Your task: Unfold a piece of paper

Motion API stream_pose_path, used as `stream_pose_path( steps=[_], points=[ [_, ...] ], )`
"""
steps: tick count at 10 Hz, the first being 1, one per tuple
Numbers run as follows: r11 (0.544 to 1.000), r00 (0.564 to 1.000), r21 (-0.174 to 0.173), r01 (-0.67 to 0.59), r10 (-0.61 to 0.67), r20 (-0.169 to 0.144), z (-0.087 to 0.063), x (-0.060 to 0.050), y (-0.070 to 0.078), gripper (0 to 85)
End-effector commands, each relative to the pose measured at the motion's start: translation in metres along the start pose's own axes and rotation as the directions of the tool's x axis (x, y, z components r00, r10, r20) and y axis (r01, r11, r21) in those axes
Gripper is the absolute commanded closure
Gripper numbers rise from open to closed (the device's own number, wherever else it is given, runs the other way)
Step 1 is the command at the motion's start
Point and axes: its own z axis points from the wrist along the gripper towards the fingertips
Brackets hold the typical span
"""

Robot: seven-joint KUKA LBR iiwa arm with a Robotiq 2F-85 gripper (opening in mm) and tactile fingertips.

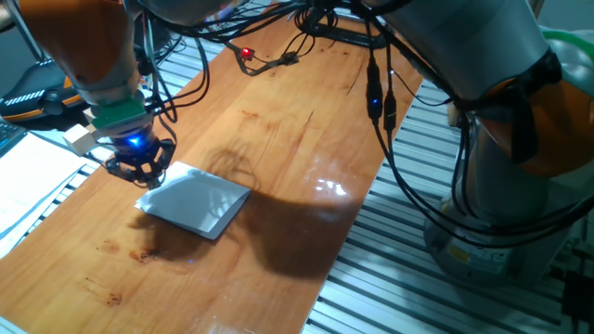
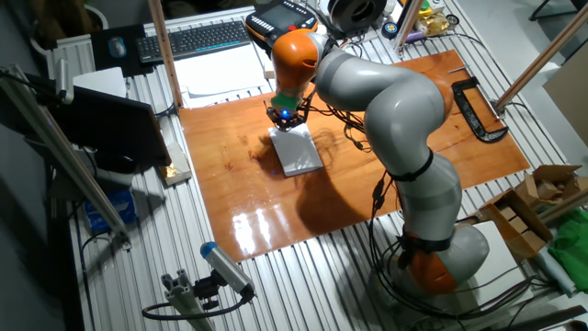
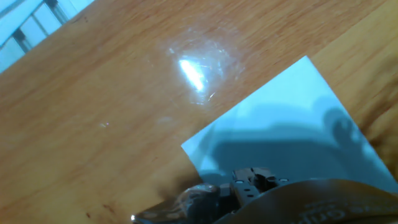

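Note:
The piece of paper (image 1: 197,204) lies folded on the wooden table (image 1: 306,139) as a white rectangle. It also shows in the other fixed view (image 2: 296,151) and in the hand view (image 3: 292,134). My gripper (image 1: 139,170) is low over the paper's far left edge, with a blue light glowing on the hand above it. In the other fixed view the gripper (image 2: 287,119) is at the paper's far end. The hand view shows only part of the hand's mechanism at the bottom, over the paper. The fingertips are hidden, so I cannot tell whether they hold the paper.
White printed sheets (image 1: 28,190) lie off the table's left side. A keyboard (image 2: 193,37) and a small tan block (image 2: 171,172) sit beyond the table's edges. A black clamp (image 2: 478,108) grips the far right edge. Cables with a red light (image 1: 246,54) hang over the back.

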Motion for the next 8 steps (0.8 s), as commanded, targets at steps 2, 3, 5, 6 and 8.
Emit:
stream_pose_path(
  steps=[2, 3, 5, 6, 8],
  points=[
    [1.000, 1.000, -0.009, -0.014, 0.014, 0.001, 0.003, -0.002, 0.004, 83.0],
    [1.000, 1.000, -0.012, -0.025, 0.025, 0.000, 0.004, -0.002, 0.007, 83.0],
    [0.999, 0.999, -0.016, -0.048, 0.048, 0.005, 0.006, -0.004, 0.014, 83.0],
    [0.998, 0.998, -0.017, -0.061, 0.062, 0.013, 0.007, -0.004, 0.018, 83.0],
    [0.995, 0.995, -0.031, -0.095, 0.096, 0.017, 0.009, -0.003, 0.023, 80.0]
  ],
)
